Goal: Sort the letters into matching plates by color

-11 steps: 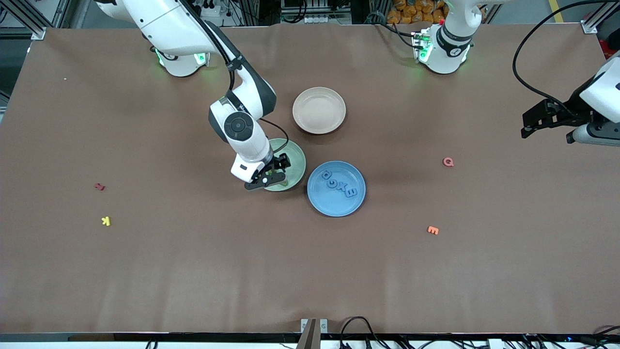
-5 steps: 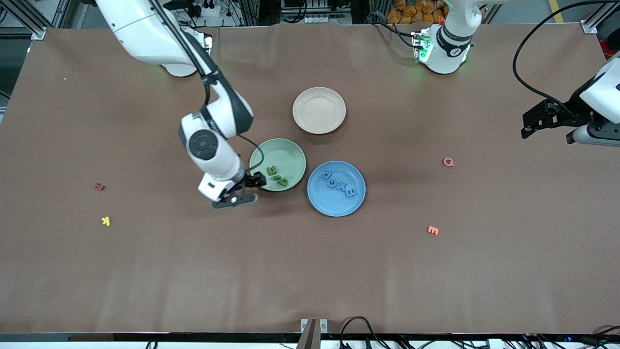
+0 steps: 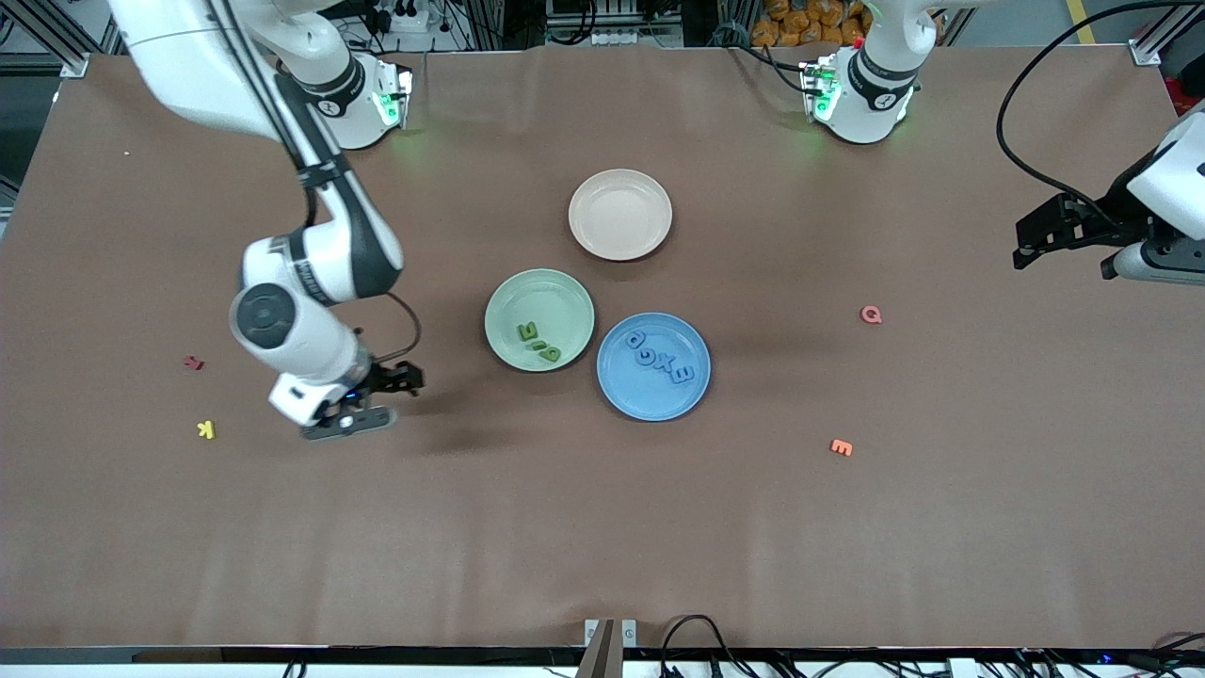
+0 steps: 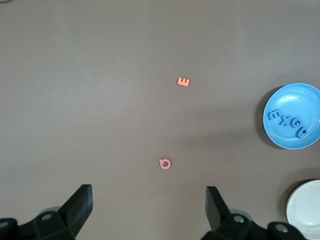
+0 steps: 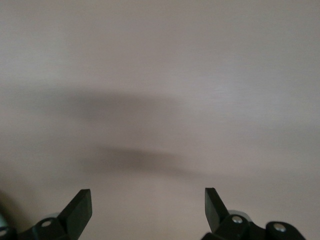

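Nearest the front camera I see an orange letter E flat on the brown table, toward the left arm's end; at the right arm's end lie a yellow letter K and, slightly farther, a dark red letter whose shape I cannot read.

The right gripper hangs over bare table between those two letters and the plates, jaws spread wide and holding nothing.

The blue plate, round, shallow and matte, carries four blue letters in a row; they read roughly E, X, C and P or D.

Touching its rim, slightly farther back, the pale green plate holds green letters clustered on the part nearest the camera; I cannot read them.

A pink letter Q lies well apart, toward the left arm's end.

Farthest is the beige-pink plate.

The left gripper waits high over the table edge, jaws spread and empty.
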Tool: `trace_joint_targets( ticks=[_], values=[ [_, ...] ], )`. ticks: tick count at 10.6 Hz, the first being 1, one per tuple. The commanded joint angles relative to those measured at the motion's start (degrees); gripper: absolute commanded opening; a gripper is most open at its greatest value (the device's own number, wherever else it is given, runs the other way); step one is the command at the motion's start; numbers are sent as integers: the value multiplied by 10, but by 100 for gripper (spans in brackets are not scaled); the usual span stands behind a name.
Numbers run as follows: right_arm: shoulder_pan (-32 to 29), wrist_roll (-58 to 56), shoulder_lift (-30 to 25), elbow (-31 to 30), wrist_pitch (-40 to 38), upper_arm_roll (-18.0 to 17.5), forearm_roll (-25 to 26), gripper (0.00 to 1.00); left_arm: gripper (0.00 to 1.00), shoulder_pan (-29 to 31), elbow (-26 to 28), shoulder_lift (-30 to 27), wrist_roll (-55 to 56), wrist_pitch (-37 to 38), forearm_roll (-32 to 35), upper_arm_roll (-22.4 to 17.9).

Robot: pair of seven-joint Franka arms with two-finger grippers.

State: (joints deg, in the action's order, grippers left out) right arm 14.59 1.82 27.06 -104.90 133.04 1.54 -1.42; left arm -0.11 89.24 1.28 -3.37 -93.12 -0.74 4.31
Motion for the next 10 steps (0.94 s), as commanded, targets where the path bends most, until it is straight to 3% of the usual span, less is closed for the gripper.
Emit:
trace_joint_targets(
  ticks=[1,4,10],
  values=[
    [-93,-74,-5,0,-10,-7,0,100,100,-1,-13,5,-1,7,2,-1],
    [-141,-95,-3,1,-9,1,1,100,100,-1,-13,5,-1,7,2,0],
    [-154,-107,-14,18,-11,35,-3,100,100,-1,-13,4,-1,7,1,0]
  ],
)
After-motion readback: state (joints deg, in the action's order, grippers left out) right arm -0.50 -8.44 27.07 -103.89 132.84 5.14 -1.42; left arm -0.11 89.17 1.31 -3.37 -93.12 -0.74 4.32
